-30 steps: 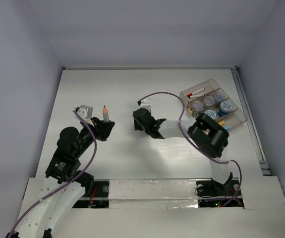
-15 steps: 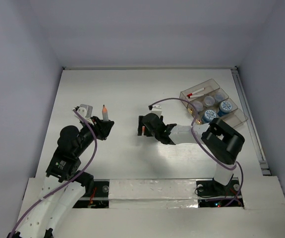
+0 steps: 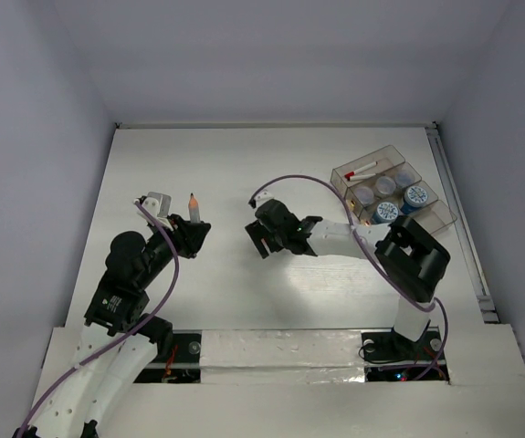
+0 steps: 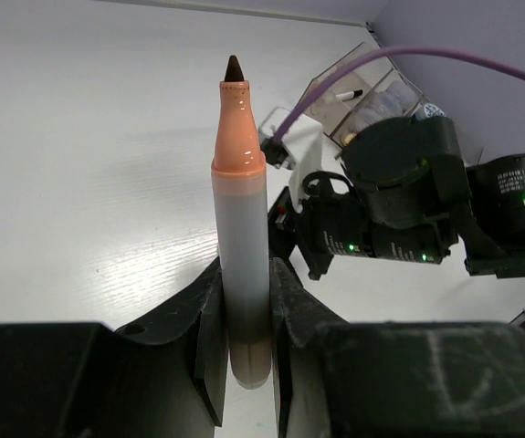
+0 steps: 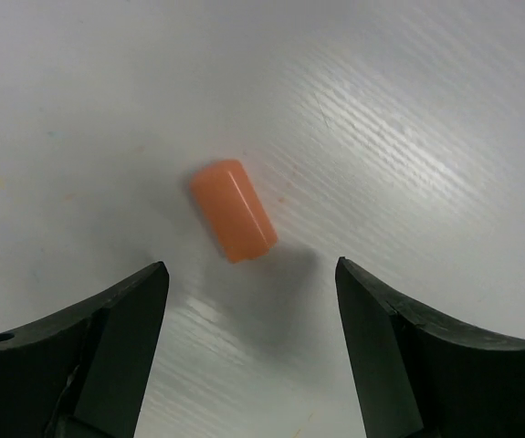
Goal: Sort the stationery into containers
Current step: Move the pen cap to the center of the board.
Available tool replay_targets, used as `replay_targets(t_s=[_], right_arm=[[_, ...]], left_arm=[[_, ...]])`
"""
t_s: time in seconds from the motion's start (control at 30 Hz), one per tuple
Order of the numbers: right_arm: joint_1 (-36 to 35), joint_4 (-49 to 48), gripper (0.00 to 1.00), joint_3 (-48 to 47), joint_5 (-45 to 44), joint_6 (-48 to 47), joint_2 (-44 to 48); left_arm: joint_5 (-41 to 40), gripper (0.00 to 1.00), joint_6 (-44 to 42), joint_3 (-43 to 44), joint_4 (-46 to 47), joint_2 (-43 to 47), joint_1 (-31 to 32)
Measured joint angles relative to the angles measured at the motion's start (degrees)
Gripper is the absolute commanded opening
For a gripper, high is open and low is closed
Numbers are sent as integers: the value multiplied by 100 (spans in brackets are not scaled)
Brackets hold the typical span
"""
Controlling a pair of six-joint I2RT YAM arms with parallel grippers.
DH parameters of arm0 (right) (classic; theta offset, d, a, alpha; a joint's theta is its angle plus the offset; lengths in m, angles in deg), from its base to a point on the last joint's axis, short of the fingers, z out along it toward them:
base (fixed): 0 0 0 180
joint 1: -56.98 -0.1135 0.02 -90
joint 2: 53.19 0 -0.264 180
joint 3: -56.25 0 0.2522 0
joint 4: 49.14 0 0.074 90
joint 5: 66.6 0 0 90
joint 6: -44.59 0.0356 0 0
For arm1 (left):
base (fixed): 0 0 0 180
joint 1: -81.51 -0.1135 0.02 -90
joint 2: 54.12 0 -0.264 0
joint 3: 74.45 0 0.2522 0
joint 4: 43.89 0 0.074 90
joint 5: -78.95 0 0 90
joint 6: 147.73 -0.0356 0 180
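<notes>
My left gripper (image 3: 191, 232) is shut on a marker with a pale grey body and an orange tip (image 3: 192, 208), held upright above the table. The left wrist view shows the marker (image 4: 242, 210) clamped between the jaws. My right gripper (image 3: 262, 239) is open and low over the table's middle. In the right wrist view a tiny orange stub (image 5: 233, 210) lies on the table just beyond my open right gripper (image 5: 249, 269), untouched. The clear divided tray (image 3: 445, 212) stands at the far right. It holds blue-lidded jars (image 3: 415, 195) and a red stick (image 3: 362, 171).
The right arm's purple cable (image 3: 294, 178) loops over the table between the gripper and the tray. The right gripper's body (image 4: 399, 201) fills the left wrist view's right side, with the tray (image 4: 399, 91) behind it. White walls enclose the table.
My right gripper has turned and opened wider near the orange stub, which showed beside it in the top view half a second ago and is now covered there. The left arm has not moved.
</notes>
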Motion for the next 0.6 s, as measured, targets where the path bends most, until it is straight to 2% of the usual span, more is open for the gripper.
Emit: replay_targets(t_s=[0.17, 0.27, 0.43, 0.6], right_arm=[[87, 177, 76, -841, 413, -813, -442], [195, 245, 69, -1176, 636, -1143, -861], [334, 352, 59, -1377, 962, -1276, -1064], [337, 411, 56, -1386, 1032, -1276, -1064]], left_arm=[[2, 0, 0, 0, 0, 2, 0], [4, 0, 0, 0, -2, 4, 0], [2, 0, 0, 0, 0, 42, 0], [7, 0, 0, 0, 0, 46, 0]])
